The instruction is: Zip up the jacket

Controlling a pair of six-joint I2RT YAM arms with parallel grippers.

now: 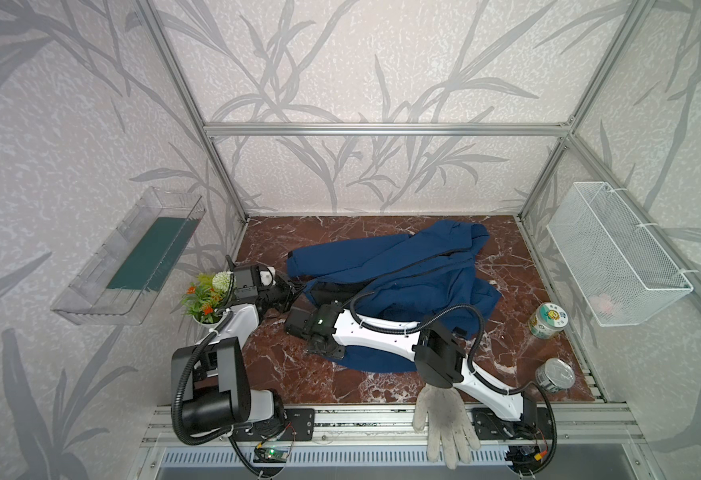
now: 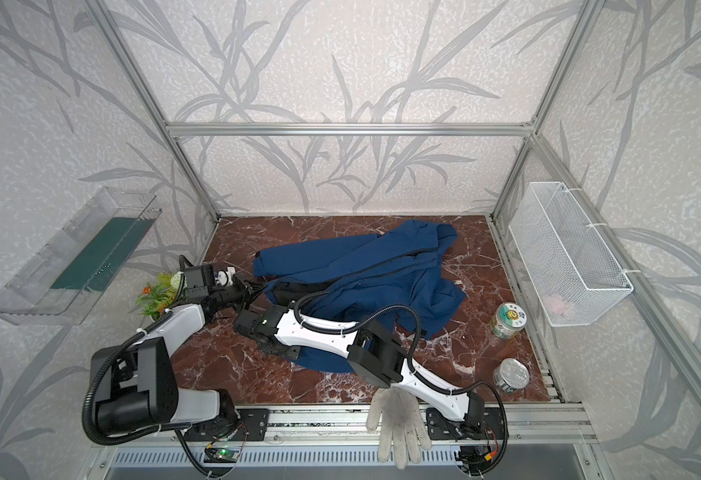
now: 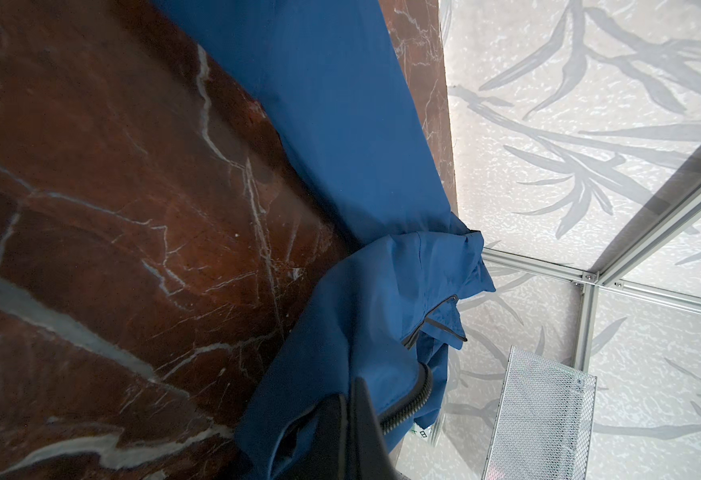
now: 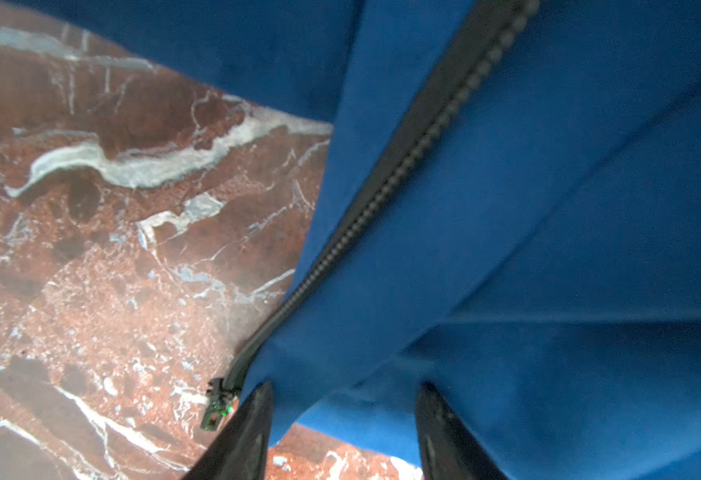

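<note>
The navy-blue jacket (image 1: 403, 266) (image 2: 382, 266) lies crumpled across the middle of the red marble table, its black front zipper (image 4: 403, 166) running along one edge. My left gripper (image 1: 299, 291) (image 3: 351, 428) is shut on the jacket's left edge, with blue cloth bunched round its closed jaws. My right gripper (image 1: 326, 353) (image 4: 344, 415) hovers at the jacket's near hem. It is open, and a fold of blue fabric lies between its fingers (image 4: 253, 432). The zipper's lower end piece (image 4: 216, 405) sits just outside that finger.
A white knit glove (image 1: 444, 424) hangs over the front rail. Two tins (image 1: 548, 320) (image 1: 554, 374) stand at the right, below a white wire basket (image 1: 615, 253). A potted plant (image 1: 207, 295) stands by my left arm, under a clear wall tray (image 1: 132, 257).
</note>
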